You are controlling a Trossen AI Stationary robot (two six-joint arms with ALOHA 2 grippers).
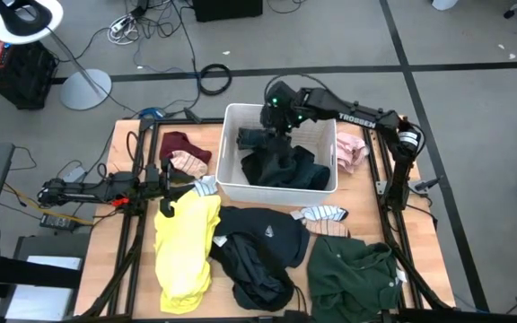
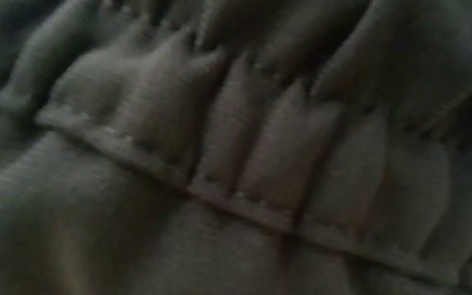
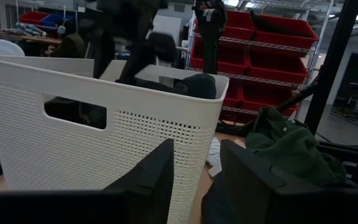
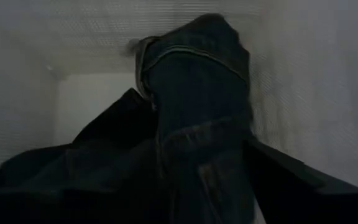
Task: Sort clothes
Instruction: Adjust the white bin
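Note:
The white bin (image 1: 232, 184) stands mid-table with dark clothes (image 1: 285, 166) in it. My right gripper (image 1: 272, 126) is over the bin's far left part, letting go of a dark blue garment (image 4: 191, 124). My left gripper (image 1: 167, 190) is open at the bin's left, over the far end of the yellow shirt (image 1: 187, 247). A black top (image 1: 258, 256) and a dark green top (image 1: 357, 269) lie at the near side. A maroon piece (image 1: 185, 144) and a pink piece (image 1: 187, 163) lie left of the bin. Striped socks (image 1: 323, 213) lie near the bin. My right gripper is letting go of a bunched, seamed part of the dark blue garment (image 4: 194, 81) between its two fingers (image 4: 303, 186), coming from above and pointing down into the bin. Several layers are gathered there. The cloth hides the fingertips. The garment lies with the dark pile (image 1: 281, 170) in the bin.
Another pink piece (image 1: 350, 148) lies right of the bin, and another striped sock (image 1: 206, 186) lies at its near left corner. Dark cloth (image 2: 236, 164) fills the low view. The bin's perforated wall (image 3: 104, 149) stands close before my left gripper (image 3: 197, 186).

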